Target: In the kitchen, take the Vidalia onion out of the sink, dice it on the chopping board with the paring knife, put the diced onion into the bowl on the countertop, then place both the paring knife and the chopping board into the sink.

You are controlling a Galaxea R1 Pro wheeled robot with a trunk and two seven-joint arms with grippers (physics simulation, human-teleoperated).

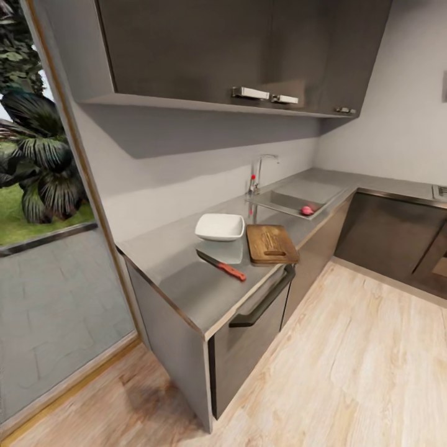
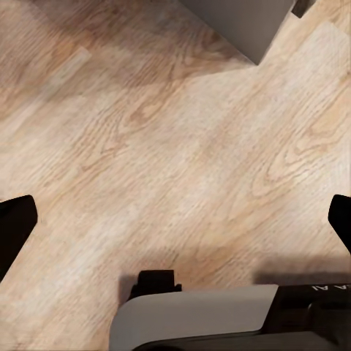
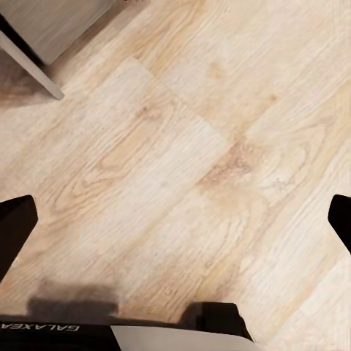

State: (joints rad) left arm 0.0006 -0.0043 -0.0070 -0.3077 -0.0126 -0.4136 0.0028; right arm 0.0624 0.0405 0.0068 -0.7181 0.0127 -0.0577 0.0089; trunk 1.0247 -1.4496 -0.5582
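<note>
While both hands point(image 2: 175, 219) point(image 3: 175, 219) hang wide open, empty, over floor point(image 3: 219, 146), Vidalia onion point(image 1: 307, 210) seemingly lies in sink point(image 1: 279, 200), well apart.

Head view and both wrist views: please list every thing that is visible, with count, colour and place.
Vidalia onion: 1, pinkish-red, in the sink.
Sink: 1, steel, set in the countertop.
Tap: 1, chrome with red knob, behind the sink.
Bowl: 1, white, beside the chopping board.
Chopping board: 1, brown, near the front edge.
Paring knife: 1, orange-red handle, in front of the bowl.
Countertop: 1, grey.
Wall cabinets: dark, above.
Floor: light wood.
Left tool: open, over floor.
Right tool: open, over floor.
</note>
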